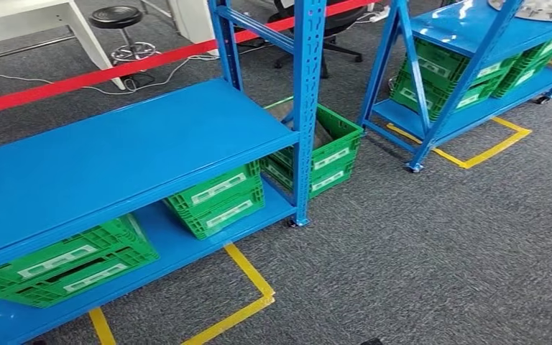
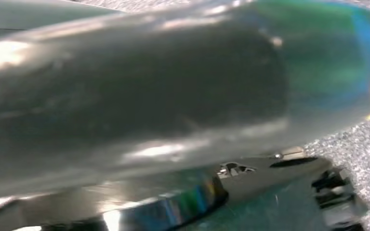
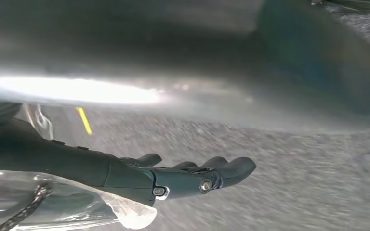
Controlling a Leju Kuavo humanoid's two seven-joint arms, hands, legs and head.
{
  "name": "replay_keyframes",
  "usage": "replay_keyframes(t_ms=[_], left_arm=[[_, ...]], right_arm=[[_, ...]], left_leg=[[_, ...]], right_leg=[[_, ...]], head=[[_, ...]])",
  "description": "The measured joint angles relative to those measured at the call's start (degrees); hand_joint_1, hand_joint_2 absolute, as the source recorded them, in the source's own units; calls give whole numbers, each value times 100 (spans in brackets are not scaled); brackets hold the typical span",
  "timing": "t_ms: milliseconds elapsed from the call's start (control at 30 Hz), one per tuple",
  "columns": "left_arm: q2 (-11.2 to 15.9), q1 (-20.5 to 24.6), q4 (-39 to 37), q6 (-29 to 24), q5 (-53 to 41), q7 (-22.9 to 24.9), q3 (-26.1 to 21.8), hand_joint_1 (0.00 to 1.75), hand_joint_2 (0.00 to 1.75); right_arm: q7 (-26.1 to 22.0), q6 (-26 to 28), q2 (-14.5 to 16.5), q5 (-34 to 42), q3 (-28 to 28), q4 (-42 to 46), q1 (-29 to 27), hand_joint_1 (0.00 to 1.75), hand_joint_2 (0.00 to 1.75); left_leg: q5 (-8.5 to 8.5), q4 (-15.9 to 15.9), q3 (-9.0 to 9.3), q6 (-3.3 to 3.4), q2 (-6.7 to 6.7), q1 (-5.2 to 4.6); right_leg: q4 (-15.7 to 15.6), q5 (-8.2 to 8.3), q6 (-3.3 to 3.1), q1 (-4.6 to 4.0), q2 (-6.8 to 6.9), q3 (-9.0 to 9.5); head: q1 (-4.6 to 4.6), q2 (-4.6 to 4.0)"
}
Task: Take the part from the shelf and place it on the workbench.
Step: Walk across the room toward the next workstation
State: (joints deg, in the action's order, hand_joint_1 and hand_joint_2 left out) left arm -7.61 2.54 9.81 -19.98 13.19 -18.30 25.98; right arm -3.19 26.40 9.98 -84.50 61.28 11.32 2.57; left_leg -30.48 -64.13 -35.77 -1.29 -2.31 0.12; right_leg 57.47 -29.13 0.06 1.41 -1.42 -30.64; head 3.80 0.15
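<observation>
A pale silver part (image 1: 539, 7) lies on the top board of the blue rack (image 1: 467, 43) at the far right, cut off by the picture's edge. In the right wrist view my right hand (image 3: 192, 175) hangs over grey carpet, its dark fingers straight and apart, holding nothing. Blurred dark fingers (image 2: 337, 195) of my left hand (image 2: 279, 185) reach out over the carpet in the left wrist view, and I see nothing in them. A broad shiny silver surface (image 2: 135, 96) lies close to both wrist cameras (image 3: 125, 62); I cannot tell what it is.
A second blue rack (image 1: 115, 158) stands at the near left with a bare middle board and green crates (image 1: 219, 198) below. More green crates (image 1: 474, 79) sit in the right rack. Yellow floor tape (image 1: 248, 287), a red barrier tape (image 1: 115, 72), a stool (image 1: 118, 21) and a white table (image 1: 36, 14) lie beyond.
</observation>
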Motion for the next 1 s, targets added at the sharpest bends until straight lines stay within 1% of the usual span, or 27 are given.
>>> replay_keyframes(t_ms=[33, 67, 100, 133, 167, 200, 267, 300, 333, 367, 400, 467, 500, 533, 567, 600, 633, 667, 700, 733, 767, 800, 833, 900, 933, 967, 1000], left_arm=[[-1, 9, 0, -4, 7, 45, 1, 0, 0], [0, 12, 0, -12, 16, 88, 1, 0, 0], [1, 3, 0, -22, 26, 129, 1, 0, 0], [3, -10, 0, -32, 33, 163, 0, 0, 0], [5, -23, 0, -44, 43, 184, 0, 0, 0], [9, -30, 0, -54, 51, 196, 0, 0, 0], [15, -16, 0, -73, 62, 204, 1, 0, 0], [17, -8, 0, -83, 64, 212, 0, 0, 0], [20, -6, 0, -94, 67, 231, 0, 0, 0], [22, -12, -1, -103, 71, 265, 0, 0, 0], [24, -20, -1, -105, 78, 316, -1, 0, 0], [24, -23, -2, -100, 103, 427, -3, 0, 0], [22, -17, -2, -96, 116, 467, -3, 0, 0], [21, -10, -2, -96, 126, 490, -4, 0, 0], [20, -7, -2, -96, 131, 498, -4, 0, 0], [20, -9, -2, -96, 134, 501, -4, 0, 0], [20, -13, -2, -96, 136, 501, -5, 0, 0], [20, -17, -2, -96, 138, 501, -6, 0, 0], [20, -17, -2, -96, 139, 500, -6, 0, 0], [20, -15, -2, -96, 139, 497, -6, 0, 0], [20, -9, -2, -98, 139, 490, -6, 0, 0], [20, -4, -2, -101, 139, 478, -6, 0, 0], [21, -4, -2, -103, 140, 466, -6, 0, 0], [27, -18, -2, -105, 147, 450, -7, 0, 0], [30, -26, -2, -107, 151, 448, -7, 0, 0], [33, -26, -2, -108, 154, 448, -8, 0, 0], [35, -18, -2, -107, 155, 442, -8, 0, 44]], right_arm=[[0, 36, 4, -52, -21, 0, -7, 0, 0], [-2, 57, 7, -92, -45, 0, -14, 0, 0], [-8, 71, 7, -119, -68, 0, -16, 0, 0], [-15, 79, 8, -132, -87, 0, -12, 0, 0], [-23, 81, 9, -142, -103, 0, -4, 0, 0], [-29, 82, 13, -147, -114, 0, 4, 0, 0], [-36, 83, 22, -152, -127, 0, 16, 0, 0], [-42, 83, 25, -153, -130, 0, 21, 0, 0], [-51, 82, 28, -153, -133, -1, 27, 0, 0], [-68, 75, 32, -154, -142, -1, 34, 0, 0], [-89, 66, 35, -161, -155, -1, 41, 0, 0], [-144, 41, 40, -183, -191, -1, 45, 0, 0], [-168, 26, 40, -200, -205, -1, 41, 0, 0], [-191, 14, 40, -215, -214, -2, 32, 0, 0], [-209, 4, 40, -229, -220, -2, 22, 0, 0], [-225, -1, 40, -240, -225, -2, 13, 0, 0], [-237, -2, 40, -246, -233, -2, 8, 0, 0], [-247, -1, 40, -248, -244, -2, 8, 0, 0], [-258, 0, 40, -251, -254, -2, 9, 0, 0], [-276, 0, 40, -252, -262, -2, 12, 0, 0], [-305, 1, 43, -253, -267, -6, 12, 0, 0], [-338, 1, 46, -253, -271, -9, 11, 0, 0], [-371, 1, 49, -253, -275, -13, 11, 0, 0], [-428, 2, 53, -254, -293, -15, 14, 0, 0], [-449, 2, 54, -255, -303, -15, 18, 0, 0], [-467, 2, 56, -257, -313, -16, 20, 0, 0], [-480, 2, 59, -258, -320, -16, 18, 0, 0]], left_leg=[[-194, -408, -194, -21, 108, 7], [-333, -768, -364, -35, 153, 16], [-370, -973, -456, -42, 171, 22], [-295, -956, -438, -39, 183, 24], [-120, -695, -297, -24, 209, 22], [93, -282, -76, 7, 290, 10], [328, 439, 299, 93, 541, -49], [351, 607, 380, 130, 622, -76], [326, 643, 385, 158, 632, -98], [339, 662, 377, 185, 564, -95], [358, 695, 387, 213, 503, -82], [408, 766, 412, 275, 376, -41], [424, 782, 420, 295, 313, -23], [427, 782, 415, 308, 244, -16], [425, 780, 412, 313, 171, -14], [424, 777, 416, 315, 96, -14], [421, 772, 422, 312, 13, -11], [415, 763, 430, 304, -71, -6], [405, 749, 437, 287, -157, 2], [390, 727, 436, 260, -236, 6], [375, 695, 421, 227, -312, 8], [369, 673, 399, 187, -379, 11], [374, 659, 374, 147, -441, 16], [389, 656, 336, 76, -539, 38], [355, 609, 310, 47, -481, 36], [260, 460, 239, 20, -351, 30], [105, 181, 110, -3, -175, 25]], right_leg=[[1, -11, -20, -12, 105, 2], [3, -21, -29, -24, 210, 4], [4, -33, -35, -33, 305, 9], [4, -45, -35, -39, 388, 20], [4, -58, -31, -45, 461, 39], [3, -75, -25, -52, 530, 65], [6, -116, 11, -82, 654, 106], [5, -132, 33, -94, 709, 123], [-5, -141, 60, -102, 763, 139], [-22, -145, 87, -103, 817, 166], [-23, -164, 119, -99, 794, 182], [222, -348, 170, -84, 523, 77], [531, -516, 189, -71, 340, -75], [937, -702, 200, -66, 220, -275], [1327, -839, 212, -65, 175, -477], [1586, -881, 222, -64, 159, -626], [1622, -799, 227, -61, 151, -679], [1425, -612, 231, -54, 134, -620], [1039, -362, 235, -37, 72, -467], [635, -185, 240, -16, -65, -294], [316, -79, 236, 3, -196, -150], [123, -44, 224, 13, -298, -51], [72, -73, 199, 9, -341, -14], [55, -56, 128, 1, -223, 18], [42, -48, 89, 5, -156, 29], [26, -43, 56, 9, -76, 41], [15, -46, 27, 8, 14, 52]], head=[[-14, 0], [-14, 0], [-14, 0], [-15, 0], [-16, 0], [-16, 0], [-12, 0], [-9, 0], [-7, 0], [-8, 0], [-6, 0], [9, 0], [21, 0], [27, 0], [32, 0], [31, 0], [31, 0], [31, 0], [31, 0], [31, 0], [28, 0], [27, 0], [24, 0], [24, 0], [16, 0], [1, 0], [-14, 0]])
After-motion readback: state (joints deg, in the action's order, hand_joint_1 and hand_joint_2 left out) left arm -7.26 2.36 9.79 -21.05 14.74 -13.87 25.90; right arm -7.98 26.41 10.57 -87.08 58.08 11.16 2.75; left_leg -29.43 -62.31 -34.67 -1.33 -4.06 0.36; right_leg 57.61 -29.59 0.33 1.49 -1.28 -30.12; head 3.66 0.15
